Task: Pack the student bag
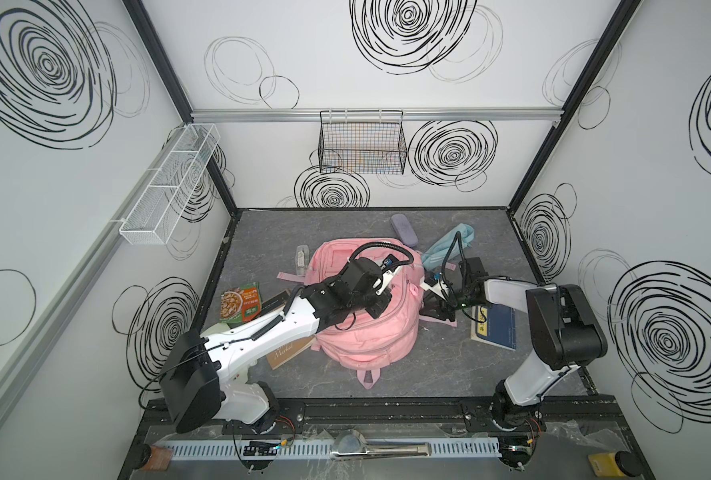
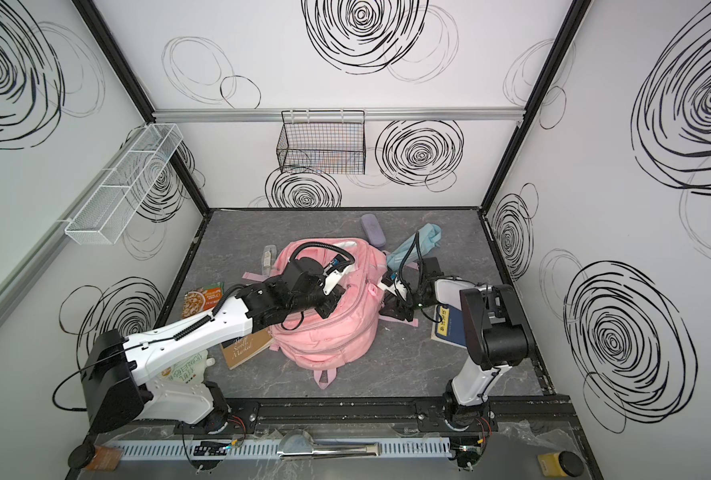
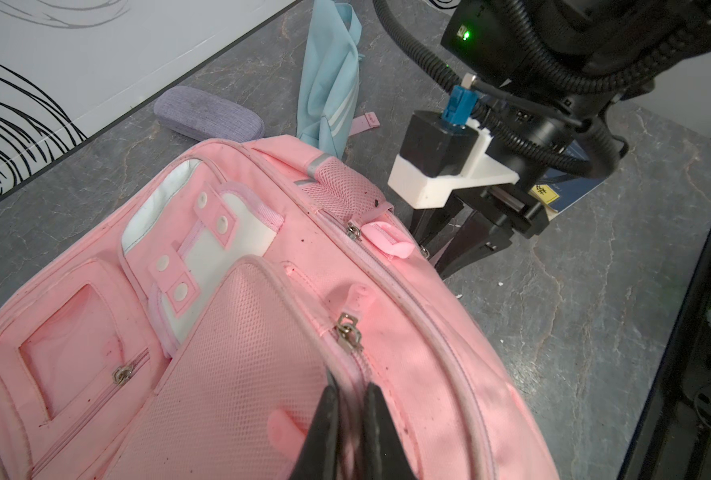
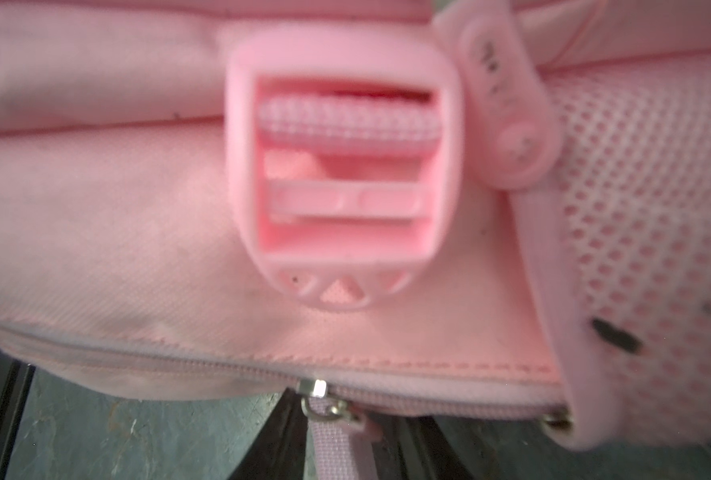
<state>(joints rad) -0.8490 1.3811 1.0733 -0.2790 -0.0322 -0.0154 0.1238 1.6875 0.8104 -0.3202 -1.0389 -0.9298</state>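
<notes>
The large pink fabric backpack (image 1: pixel 366 332) lies on the grey worktop (image 1: pixel 428 374) under the left jaws, which are pinched together on its pocket seam. The right jaws flank its pink zipper-pull strap (image 4: pixel 337 449); I cannot tell whether they are clamped on it.

The backpack (image 1: pixel 366 332) is showing pink all over, with white patches on its flap and silver zip pulls. The pouch (image 1: pixel 435 255) is looking light blue with white stripes. The case (image 1: pixel 403 230) is looking purple. The table (image 1: pixel 428 374) is showing grey with thin pale cracks, like marble. The blue book (image 1: pixel 499 332) is wearing a yellow label. The brown book (image 1: pixel 283 357) is showing pale writing. The snack packet (image 1: pixel 239 307) is showing green and orange. The white walls (image 1: pixel 324 62) are carrying black scribbled swirls. The wire basket (image 1: pixel 362 145) is looking black, and the mesh basket (image 1: pixel 171 183) is looking white.
</notes>
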